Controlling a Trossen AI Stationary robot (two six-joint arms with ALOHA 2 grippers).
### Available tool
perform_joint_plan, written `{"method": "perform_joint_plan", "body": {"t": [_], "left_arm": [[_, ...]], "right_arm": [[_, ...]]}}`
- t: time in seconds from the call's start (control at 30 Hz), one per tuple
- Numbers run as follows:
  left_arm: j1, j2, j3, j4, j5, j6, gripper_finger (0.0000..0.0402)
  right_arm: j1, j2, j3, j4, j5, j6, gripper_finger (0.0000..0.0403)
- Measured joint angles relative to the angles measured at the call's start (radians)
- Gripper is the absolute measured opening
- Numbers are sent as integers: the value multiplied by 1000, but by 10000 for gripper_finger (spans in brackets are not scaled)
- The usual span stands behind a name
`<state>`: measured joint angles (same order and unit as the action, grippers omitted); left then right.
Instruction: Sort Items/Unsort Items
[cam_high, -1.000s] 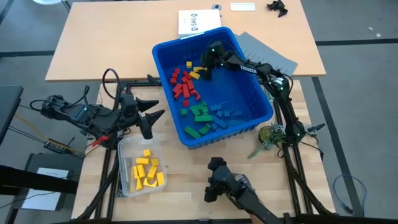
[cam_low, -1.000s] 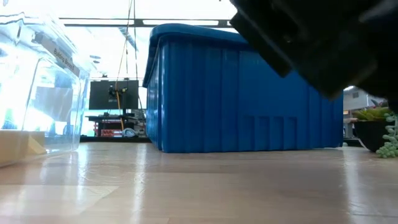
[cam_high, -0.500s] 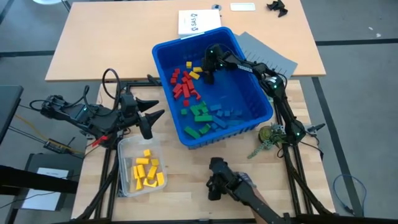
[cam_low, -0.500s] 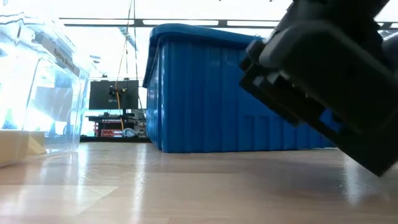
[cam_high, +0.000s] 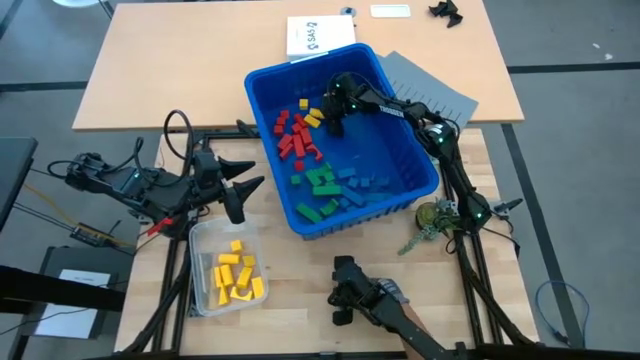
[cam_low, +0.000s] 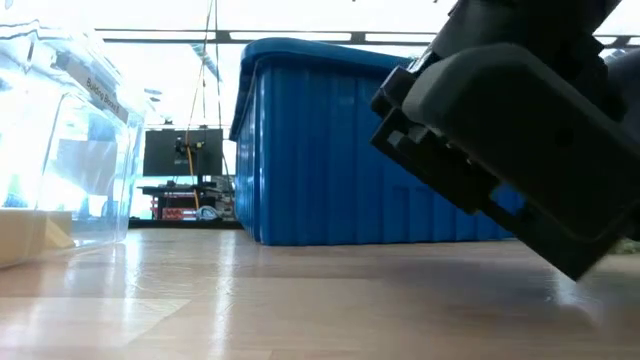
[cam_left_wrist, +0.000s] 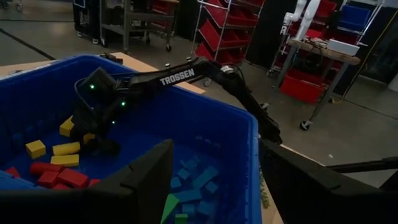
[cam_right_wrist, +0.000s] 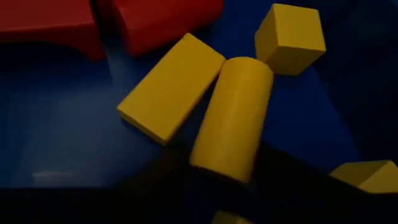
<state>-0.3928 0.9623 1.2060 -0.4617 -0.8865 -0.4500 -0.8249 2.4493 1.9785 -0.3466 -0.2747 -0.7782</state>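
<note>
The blue bin (cam_high: 340, 135) holds the items: red blocks (cam_high: 292, 135), green (cam_high: 322, 182), blue (cam_high: 365, 182) and yellow ones (cam_high: 312, 115). My right gripper (cam_high: 334, 123) reaches down inside the bin among the yellow blocks and is closing on a yellow cylinder (cam_right_wrist: 233, 118). Beside it lie a yellow brick (cam_right_wrist: 171, 87) and a yellow cube (cam_right_wrist: 290, 38), flat on the bin floor. My left gripper (cam_high: 255, 172) hovers open and empty to the left of the bin, pointing at it (cam_left_wrist: 214, 155). My right gripper is around the yellow cylinder at its near end (cam_right_wrist: 217, 163), with one dark finger on either side of it. The fingers slant down from the bin's right side and lie along the cylinder. The cylinder lies on the bin floor against the yellow brick.
A clear box (cam_high: 228, 268) with yellow blocks stands near the front left. Grey divider sheets (cam_high: 430, 85) and a white paper (cam_high: 320, 35) lie behind the bin. A small plant (cam_high: 432, 220) stands to the right. A dark jointed device (cam_high: 360, 300) sits near the front edge.
My right gripper has sunk lower into the bin onto the yellow blocks and tipped further downward. The dark device at the front edge has shifted and now fills more of the low view.
</note>
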Motion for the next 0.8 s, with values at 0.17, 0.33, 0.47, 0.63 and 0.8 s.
{"method": "perform_joint_plan", "body": {"t": [0.17,0.33,0.47,0.63,0.8], "left_arm": [[0,0,0,0,0,0,248],[0,0,0,0,0,0,248],[0,0,0,0,0,0,248],[0,0,0,0,0,0,248],[0,0,0,0,0,0,248]], "right_arm": [[1,-1,0,5,10,2,121],[2,-6,11,-10,45,58,121],[5,-34,29,-67,64,87,121],[38,-147,35,-129,58,113,121],[93,-263,35,-243,53,133,121]]}}
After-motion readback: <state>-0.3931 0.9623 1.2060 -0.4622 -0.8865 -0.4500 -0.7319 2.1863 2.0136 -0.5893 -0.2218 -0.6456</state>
